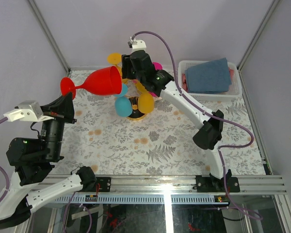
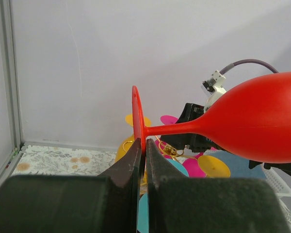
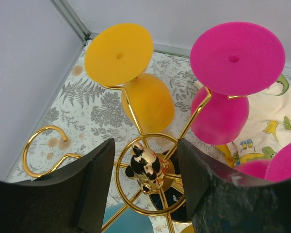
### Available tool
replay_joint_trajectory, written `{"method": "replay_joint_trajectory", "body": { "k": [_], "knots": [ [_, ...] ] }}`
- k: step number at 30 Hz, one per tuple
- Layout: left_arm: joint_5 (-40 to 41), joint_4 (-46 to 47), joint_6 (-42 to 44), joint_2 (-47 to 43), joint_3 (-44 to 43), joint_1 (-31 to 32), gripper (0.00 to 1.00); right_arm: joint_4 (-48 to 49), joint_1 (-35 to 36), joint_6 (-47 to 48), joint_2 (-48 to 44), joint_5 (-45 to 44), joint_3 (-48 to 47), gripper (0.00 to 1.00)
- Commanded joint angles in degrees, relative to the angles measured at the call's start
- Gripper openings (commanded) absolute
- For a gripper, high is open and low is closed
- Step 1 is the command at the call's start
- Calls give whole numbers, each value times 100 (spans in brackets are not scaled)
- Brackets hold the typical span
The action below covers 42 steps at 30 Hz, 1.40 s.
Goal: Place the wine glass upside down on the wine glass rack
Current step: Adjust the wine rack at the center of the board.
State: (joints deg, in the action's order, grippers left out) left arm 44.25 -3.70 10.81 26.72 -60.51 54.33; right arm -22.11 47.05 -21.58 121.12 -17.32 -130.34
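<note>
My left gripper (image 1: 68, 99) is shut on the round foot of a red wine glass (image 1: 101, 81), held on its side above the table; in the left wrist view the gripper (image 2: 144, 148) pinches the foot's edge and the red glass's bowl (image 2: 262, 124) points right toward the rack. The gold wire wine glass rack (image 1: 135, 102) stands mid-table with yellow, pink and blue glasses hanging upside down. My right gripper (image 3: 145, 162) is open, hovering over the rack's central post (image 3: 145, 167). An empty curled loop arm (image 3: 41, 150) shows at the left.
A white bin (image 1: 211, 80) with a blue cloth stands at the back right. Grey walls and metal frame posts close in the floral table (image 1: 174, 141). A yellow glass (image 3: 131, 73) and pink glass (image 3: 228, 82) hang on rack arms.
</note>
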Motion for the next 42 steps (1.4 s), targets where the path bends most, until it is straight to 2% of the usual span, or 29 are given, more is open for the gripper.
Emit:
{"method": "replay_joint_trajectory", "body": {
  "k": [1,16,17,19,20,28,37,42],
  "knots": [
    [121,238,97,-35,52,-16,0,117,61,153,5,-532,-351,59],
    [151,240,113,-30,83,-14,0,50,63,329,-98,-329,-99,24],
    [154,237,108,-27,83,-18,0,91,59,394,-150,-300,-54,21],
    [160,238,112,-50,91,-18,0,173,56,605,-263,-107,21,5],
    [163,239,108,-73,91,-18,0,180,56,719,-305,-6,34,0],
    [124,154,86,-56,88,-18,0,152,-12,1745,-511,741,46,0],
    [105,141,53,-79,105,-10,0,-422,-364,2541,-96,2522,-862,0],
    [115,148,64,-71,105,-17,0,-508,-587,2678,64,3400,-1157,0]
  ]
}}
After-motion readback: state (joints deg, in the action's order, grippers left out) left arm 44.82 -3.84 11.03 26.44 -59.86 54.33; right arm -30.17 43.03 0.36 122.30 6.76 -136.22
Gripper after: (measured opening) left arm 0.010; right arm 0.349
